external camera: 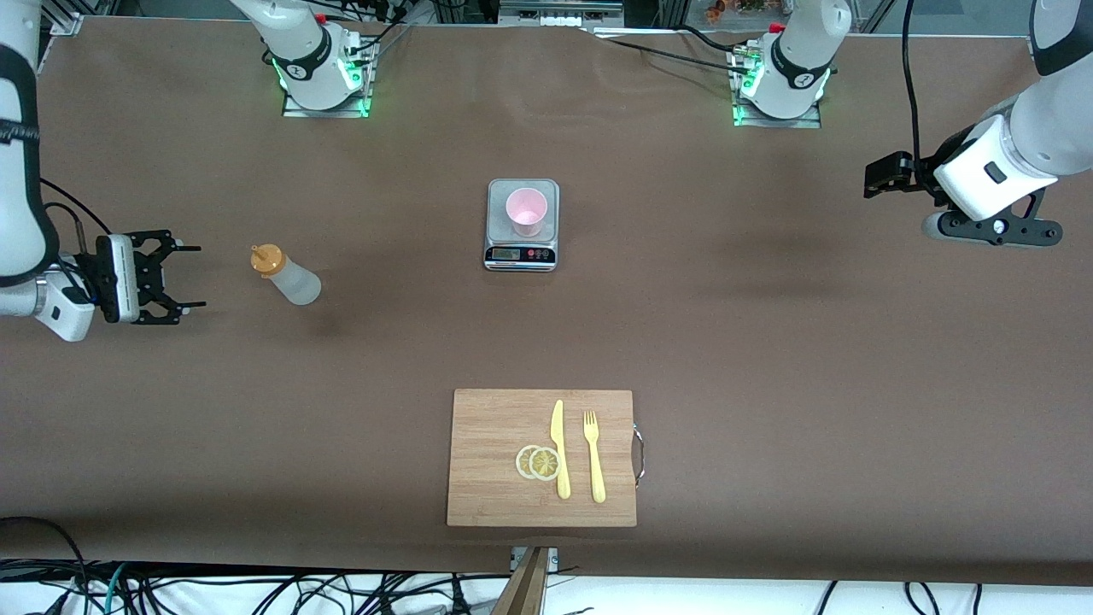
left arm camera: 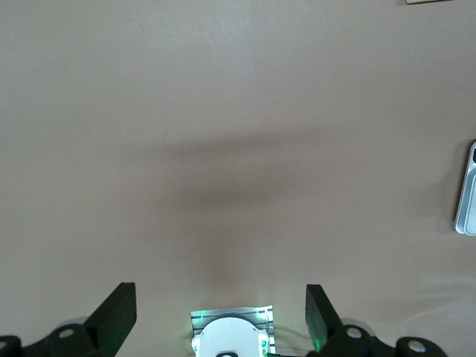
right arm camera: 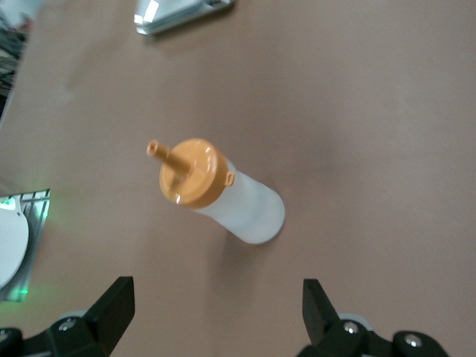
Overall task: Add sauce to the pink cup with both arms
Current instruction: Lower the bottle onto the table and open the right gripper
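The sauce bottle [external camera: 286, 273], whitish with an orange nozzle cap, stands on the brown table toward the right arm's end. It also shows in the right wrist view [right arm camera: 223, 195]. The pink cup [external camera: 526, 211] stands on a small kitchen scale [external camera: 522, 248] at mid-table. My right gripper [external camera: 201, 276] is open and empty, its fingers pointing at the bottle with a gap between; in its wrist view [right arm camera: 216, 288] the bottle lies ahead of the fingers. My left gripper [external camera: 875, 177] is open and empty, held up over bare table at the left arm's end [left arm camera: 219, 291].
A wooden cutting board [external camera: 495, 478] lies near the front edge with two lemon slices [external camera: 538, 462], a yellow knife [external camera: 559, 448] and a yellow fork [external camera: 593, 457]. The scale's edge [left arm camera: 467, 190] shows in the left wrist view.
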Tool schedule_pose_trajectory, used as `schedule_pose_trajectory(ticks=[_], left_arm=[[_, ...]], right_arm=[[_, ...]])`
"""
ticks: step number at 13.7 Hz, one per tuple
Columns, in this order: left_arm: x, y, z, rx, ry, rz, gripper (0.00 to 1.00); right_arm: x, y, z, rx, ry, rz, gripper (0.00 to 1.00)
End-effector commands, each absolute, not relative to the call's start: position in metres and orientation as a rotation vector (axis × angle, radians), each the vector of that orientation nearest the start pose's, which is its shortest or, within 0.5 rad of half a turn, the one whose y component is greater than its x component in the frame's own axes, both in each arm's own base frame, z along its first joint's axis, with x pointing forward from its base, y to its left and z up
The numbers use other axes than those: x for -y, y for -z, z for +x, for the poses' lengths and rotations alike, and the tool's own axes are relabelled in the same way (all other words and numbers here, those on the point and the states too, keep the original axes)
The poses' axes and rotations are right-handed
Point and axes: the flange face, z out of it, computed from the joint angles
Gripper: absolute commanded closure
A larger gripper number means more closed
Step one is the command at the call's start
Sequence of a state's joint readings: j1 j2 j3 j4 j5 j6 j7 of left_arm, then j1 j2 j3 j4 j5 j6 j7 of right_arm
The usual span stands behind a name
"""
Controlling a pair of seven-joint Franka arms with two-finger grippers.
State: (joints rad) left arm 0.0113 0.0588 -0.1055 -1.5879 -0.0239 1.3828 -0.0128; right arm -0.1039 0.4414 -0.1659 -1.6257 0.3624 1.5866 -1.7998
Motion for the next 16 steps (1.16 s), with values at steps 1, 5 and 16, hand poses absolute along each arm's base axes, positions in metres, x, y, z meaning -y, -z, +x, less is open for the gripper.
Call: schedule_pose_trajectory(ticks=[1, 5, 16], left_arm=[[0.054, -0.575, 0.548, -0.165, -0.398, -3.121, 0.0], [0.054, -0.576, 0.552, -0.163, -0.393, -3.123, 0.0], [0.054, -0.575, 0.552, -0.163, -0.396, -3.123, 0.0]], right_arm=[[0.079, -0.401, 0.602, 1.626, -0.144, -2.252, 0.0], [0.016, -0.448, 0.601, 1.343, -0.293, -2.697, 0.0], [-0.034, -0.539, 0.569, -0.059, -0.17, -3.158, 0.0]])
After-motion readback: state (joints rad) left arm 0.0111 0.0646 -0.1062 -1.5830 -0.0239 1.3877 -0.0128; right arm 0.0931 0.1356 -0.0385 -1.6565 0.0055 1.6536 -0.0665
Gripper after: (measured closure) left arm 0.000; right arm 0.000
